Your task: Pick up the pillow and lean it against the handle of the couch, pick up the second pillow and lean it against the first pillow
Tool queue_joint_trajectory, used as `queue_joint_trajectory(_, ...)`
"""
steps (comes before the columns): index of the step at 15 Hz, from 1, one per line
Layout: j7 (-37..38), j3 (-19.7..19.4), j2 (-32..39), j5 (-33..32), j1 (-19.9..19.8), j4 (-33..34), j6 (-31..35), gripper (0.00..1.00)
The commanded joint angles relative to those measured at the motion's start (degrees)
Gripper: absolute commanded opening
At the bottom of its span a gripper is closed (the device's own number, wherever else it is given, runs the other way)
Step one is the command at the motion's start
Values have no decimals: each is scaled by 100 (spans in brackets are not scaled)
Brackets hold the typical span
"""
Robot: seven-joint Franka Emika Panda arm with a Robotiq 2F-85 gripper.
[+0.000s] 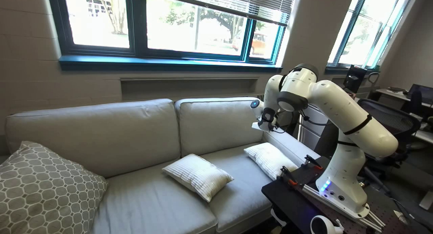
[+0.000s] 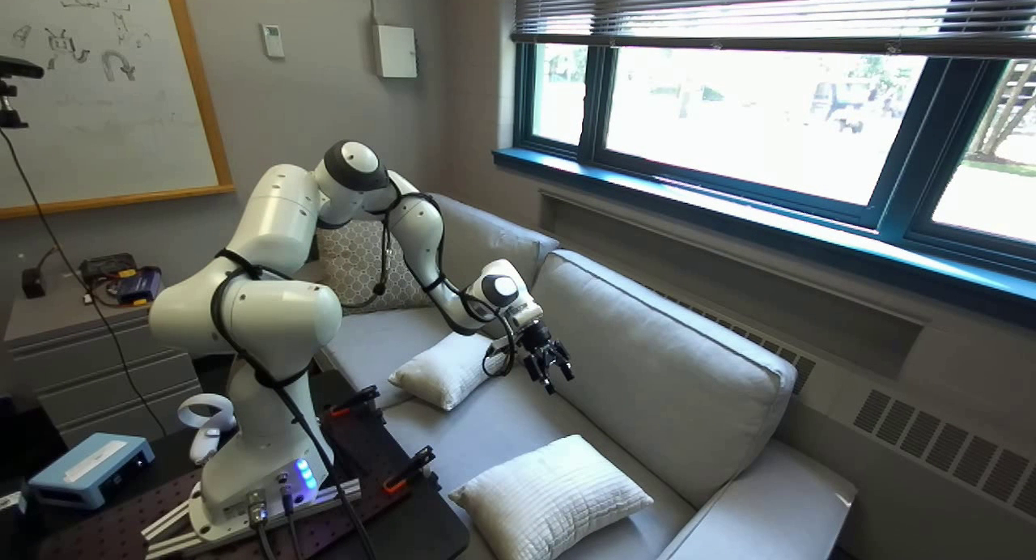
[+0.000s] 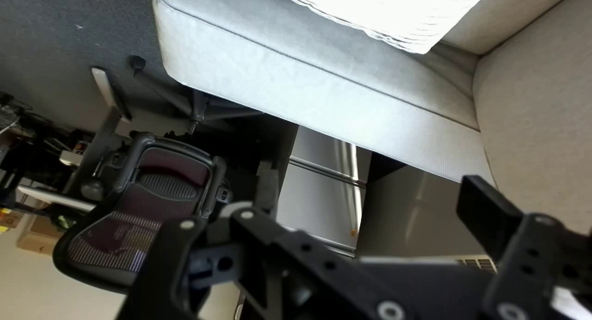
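Two off-white pillows lie on the seat of the pale grey couch (image 1: 145, 200). One pillow (image 1: 269, 158) (image 2: 554, 495) rests flat beside the couch's handle, its padded armrest (image 1: 291, 144) (image 2: 769, 507). The second pillow (image 1: 199, 176) (image 2: 453, 370) lies near the middle of the seat. My gripper (image 2: 552, 378) is raised in front of the back cushion, apart from both pillows. In the wrist view its jaws stand wide around nothing, the gripper (image 3: 377, 200) facing the armrest (image 3: 323, 102). A pillow (image 3: 393, 10) shows only partly at the top there, beside the armrest.
A big grey patterned cushion (image 1: 50, 190) leans at the couch's far end from that armrest. The arm's dark table (image 1: 284, 193) stands close against the seat front, with clamps (image 2: 409, 467) on its edge. Beyond the armrest are a cabinet (image 3: 319, 186) and an office chair (image 3: 157, 186).
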Motion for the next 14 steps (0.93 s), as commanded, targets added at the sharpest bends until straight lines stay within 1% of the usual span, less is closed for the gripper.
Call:
queue_joint_trajectory(1, 2, 11, 4, -4, -19, 22, -12, 100)
queue_joint_trajectory(10, 2, 11, 4, -4, -18, 22, -10, 100)
queue_joint_trajectory(12, -391, 173, -115, -136, -295, 25, 332, 100)
queue_joint_trajectory(14, -667, 350, -32, -127, -398, 137, 521, 100)
